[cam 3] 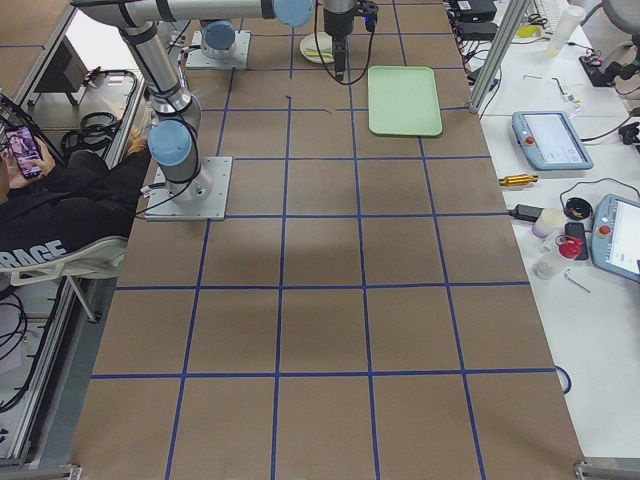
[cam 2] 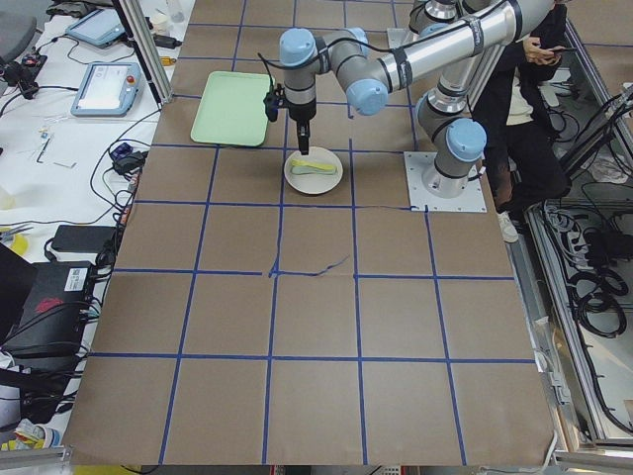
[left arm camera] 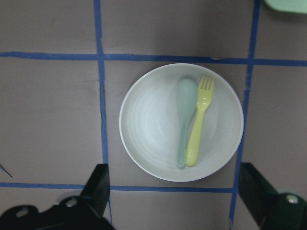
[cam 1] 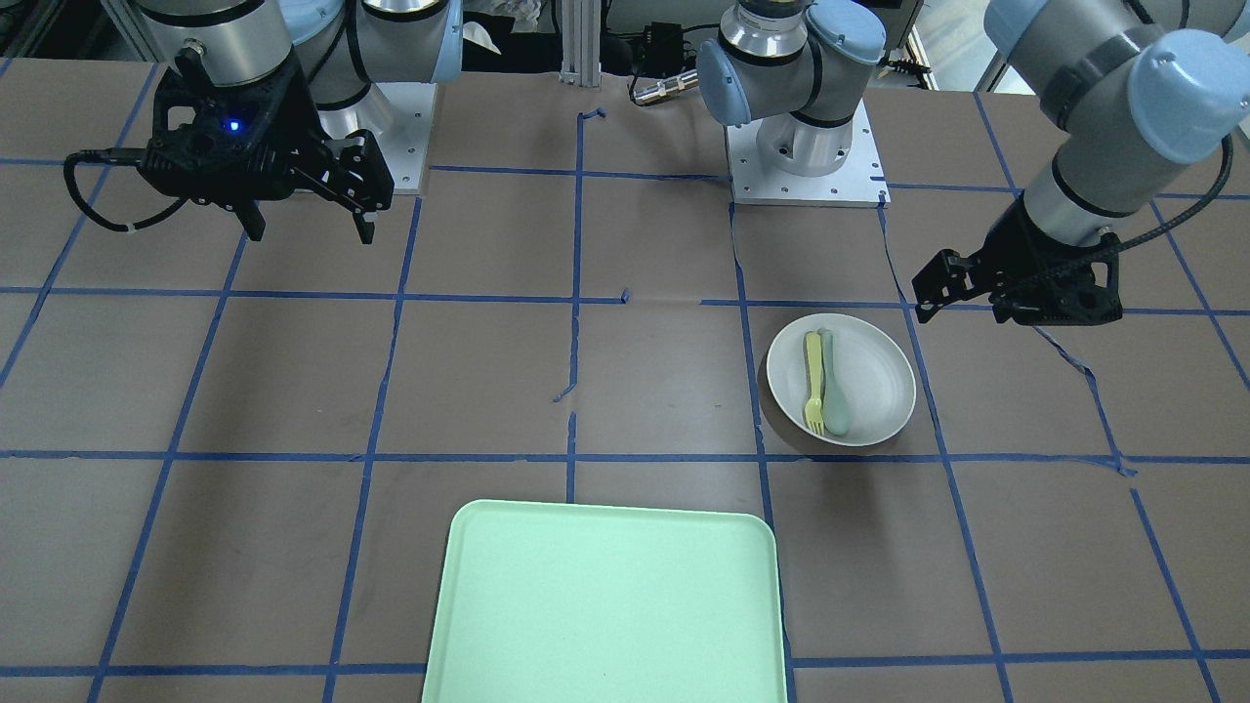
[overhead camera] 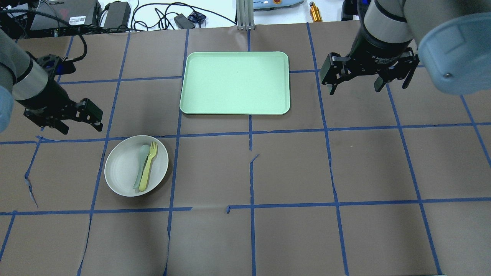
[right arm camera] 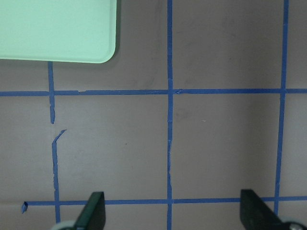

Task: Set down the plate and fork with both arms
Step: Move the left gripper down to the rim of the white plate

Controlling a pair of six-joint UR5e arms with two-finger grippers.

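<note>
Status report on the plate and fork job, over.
Both grippers open, empty: left gripper by the plate, right gripper near the tray. The fork in the plate, untouched. In the way: spoon right beside the fork.

I saw the round white plate (overhead camera: 119, 168) sitting flat on the table (overhead camera: 291, 168), the yellow fork (overhead camera: 148, 166) lying inside it, tines pointing away from the robot.
</note>
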